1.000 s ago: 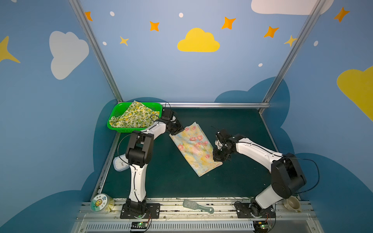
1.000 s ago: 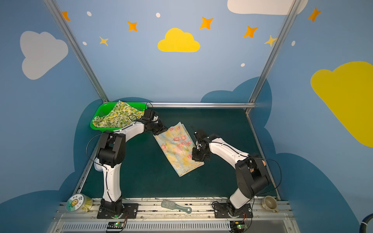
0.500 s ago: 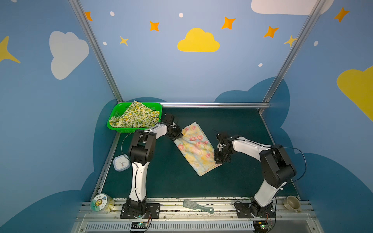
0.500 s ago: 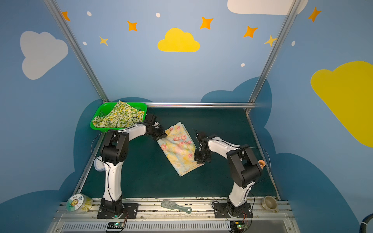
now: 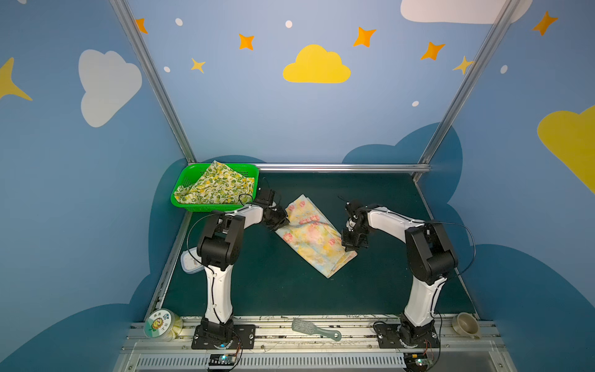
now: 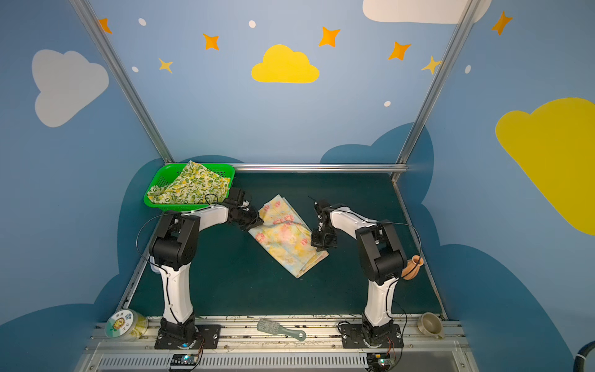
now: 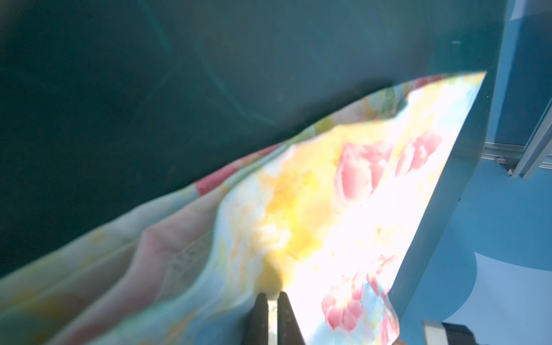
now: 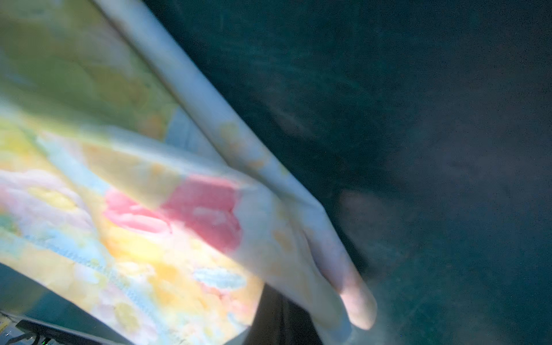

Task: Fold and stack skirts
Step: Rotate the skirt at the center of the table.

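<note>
The flowered skirt [image 5: 314,238] lies slanted in the middle of the worktop [image 5: 273,290]. The left jaws pinch its left edge and the right jaws are clamped on its right edge. The lemon skirt [image 5: 214,186] sits crumpled in the green basket [image 5: 206,206] at the far left corner.

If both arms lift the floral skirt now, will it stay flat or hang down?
Probably it hangs: the floral skirt ripples beside the left gripper. It looks thin, so likely light. Its folded layers lie loose near the right gripper and may slip apart.
</note>
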Robot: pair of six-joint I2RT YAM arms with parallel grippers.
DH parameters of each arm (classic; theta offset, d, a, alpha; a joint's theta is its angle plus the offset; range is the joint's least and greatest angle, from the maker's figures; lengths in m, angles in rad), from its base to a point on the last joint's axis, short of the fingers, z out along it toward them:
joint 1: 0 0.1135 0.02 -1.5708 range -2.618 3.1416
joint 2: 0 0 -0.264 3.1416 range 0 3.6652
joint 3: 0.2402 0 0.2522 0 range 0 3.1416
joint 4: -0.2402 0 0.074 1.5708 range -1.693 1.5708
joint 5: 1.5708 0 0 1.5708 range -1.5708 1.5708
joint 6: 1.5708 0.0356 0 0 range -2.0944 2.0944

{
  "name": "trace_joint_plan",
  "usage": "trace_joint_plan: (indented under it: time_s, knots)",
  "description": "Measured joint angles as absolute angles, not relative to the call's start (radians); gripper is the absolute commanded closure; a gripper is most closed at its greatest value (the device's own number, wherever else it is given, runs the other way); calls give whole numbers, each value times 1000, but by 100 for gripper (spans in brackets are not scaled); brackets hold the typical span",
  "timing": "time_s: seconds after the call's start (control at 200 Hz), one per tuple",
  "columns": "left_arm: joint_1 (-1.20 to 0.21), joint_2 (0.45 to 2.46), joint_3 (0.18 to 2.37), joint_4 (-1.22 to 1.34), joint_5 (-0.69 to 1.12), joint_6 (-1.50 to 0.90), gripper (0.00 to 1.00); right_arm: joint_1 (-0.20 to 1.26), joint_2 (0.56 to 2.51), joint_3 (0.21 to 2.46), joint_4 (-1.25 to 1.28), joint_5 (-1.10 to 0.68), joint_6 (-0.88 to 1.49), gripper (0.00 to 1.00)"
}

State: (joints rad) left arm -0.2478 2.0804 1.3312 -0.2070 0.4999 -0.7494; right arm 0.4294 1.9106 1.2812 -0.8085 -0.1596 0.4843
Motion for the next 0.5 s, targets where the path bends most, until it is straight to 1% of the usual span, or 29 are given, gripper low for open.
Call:
trace_joint_plan:
  time_s: [0.31,0.385,0.501]
  knots:
    - [-249,2022,1261,-199,492,-776,88,408,1878,1258,-804,-144,462,100]
    - [-247,2019,1276,-219,485,-772,88,408,1818,1218,-805,-152,466,100]
    - [-239,2019,1323,-243,478,-759,88,410,1675,1150,-805,-165,481,100]
